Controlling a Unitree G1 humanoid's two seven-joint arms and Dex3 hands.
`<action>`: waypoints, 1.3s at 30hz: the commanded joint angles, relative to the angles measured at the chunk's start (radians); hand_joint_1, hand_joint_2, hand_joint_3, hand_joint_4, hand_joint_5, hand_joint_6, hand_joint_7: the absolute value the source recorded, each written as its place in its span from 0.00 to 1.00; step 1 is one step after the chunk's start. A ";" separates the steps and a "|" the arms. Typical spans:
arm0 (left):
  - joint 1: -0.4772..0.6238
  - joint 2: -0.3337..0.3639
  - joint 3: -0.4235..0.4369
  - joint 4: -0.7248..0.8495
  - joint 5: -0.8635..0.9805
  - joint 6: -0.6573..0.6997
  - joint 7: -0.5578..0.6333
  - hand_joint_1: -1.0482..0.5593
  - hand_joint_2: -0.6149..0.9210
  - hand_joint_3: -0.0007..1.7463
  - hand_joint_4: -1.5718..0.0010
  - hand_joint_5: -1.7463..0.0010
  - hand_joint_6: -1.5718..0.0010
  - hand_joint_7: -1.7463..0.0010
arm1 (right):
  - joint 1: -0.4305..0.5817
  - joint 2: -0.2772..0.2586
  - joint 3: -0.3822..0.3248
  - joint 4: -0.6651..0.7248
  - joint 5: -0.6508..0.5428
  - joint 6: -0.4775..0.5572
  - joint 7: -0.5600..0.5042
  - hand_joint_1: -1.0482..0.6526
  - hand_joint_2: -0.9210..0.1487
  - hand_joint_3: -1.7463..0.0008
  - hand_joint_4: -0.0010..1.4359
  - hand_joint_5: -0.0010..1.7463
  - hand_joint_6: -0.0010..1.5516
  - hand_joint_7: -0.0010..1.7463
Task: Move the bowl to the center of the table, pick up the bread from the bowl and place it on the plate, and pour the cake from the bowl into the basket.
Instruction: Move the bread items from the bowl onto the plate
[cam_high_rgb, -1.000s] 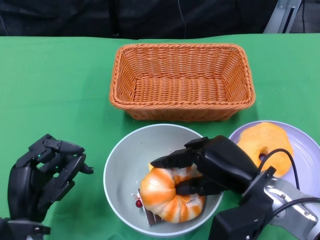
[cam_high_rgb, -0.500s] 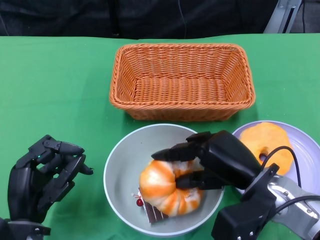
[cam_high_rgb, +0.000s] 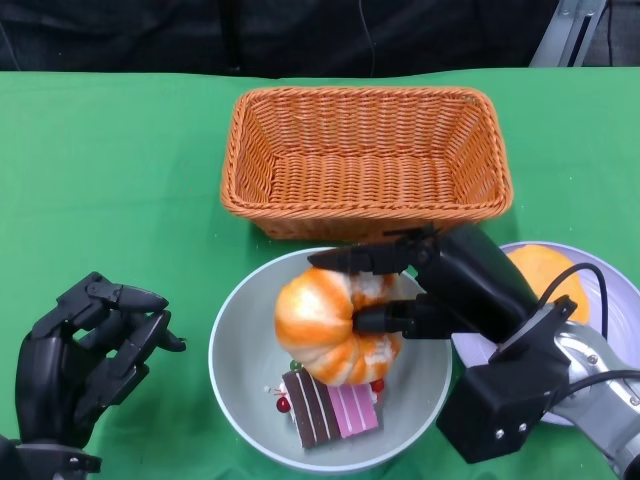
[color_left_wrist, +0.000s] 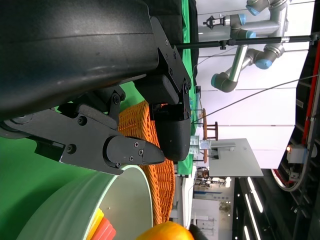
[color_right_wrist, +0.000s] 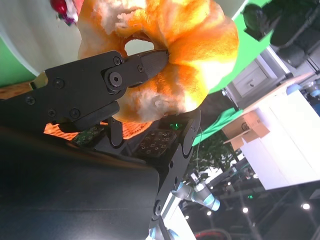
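My right hand (cam_high_rgb: 440, 290) grips the orange-and-white ring bread (cam_high_rgb: 330, 325) and holds it lifted above the pale green bowl (cam_high_rgb: 240, 375). In the right wrist view the bread (color_right_wrist: 170, 55) fills the upper middle of the frame, with one finger (color_right_wrist: 112, 80) poked through its hole. A slice of cake (cam_high_rgb: 325, 412), brown and pink with red berries beside it, lies on the bowl's floor. The lilac plate (cam_high_rgb: 615, 310) sits at the right, partly hidden behind my right arm, with another orange bread (cam_high_rgb: 545, 275) on it. The wicker basket (cam_high_rgb: 365, 160) stands empty behind the bowl. My left hand (cam_high_rgb: 85, 355) rests empty with fingers apart, left of the bowl.
Green cloth covers the table (cam_high_rgb: 110, 180). The basket's front wall is close behind the lifted bread. The left wrist view shows the bowl rim (color_left_wrist: 110, 200) and the basket (color_left_wrist: 160, 185) beyond my fingers.
My right hand has raised the bread out of the bowl and drawn it slightly back toward the basket. The cake beneath it is now uncovered. The left hand has not moved.
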 joint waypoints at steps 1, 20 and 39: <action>-0.004 0.018 0.004 0.006 -0.006 0.005 -0.005 0.52 1.00 0.16 0.49 0.22 0.47 0.37 | 0.022 -0.002 -0.029 -0.037 0.058 0.010 0.034 0.54 0.01 0.93 0.53 0.71 0.77 0.07; -0.007 0.015 0.006 -0.006 -0.007 0.009 0.002 0.52 1.00 0.17 0.49 0.22 0.46 0.38 | 0.153 -0.023 -0.165 -0.331 0.232 0.162 0.192 0.53 0.21 0.68 0.51 0.95 0.54 0.55; -0.013 0.024 -0.003 -0.025 0.025 0.025 0.051 0.53 1.00 0.17 0.48 0.21 0.46 0.35 | 0.341 -0.056 -0.383 -0.694 0.335 0.393 0.241 0.56 0.17 0.69 0.51 0.96 0.46 0.68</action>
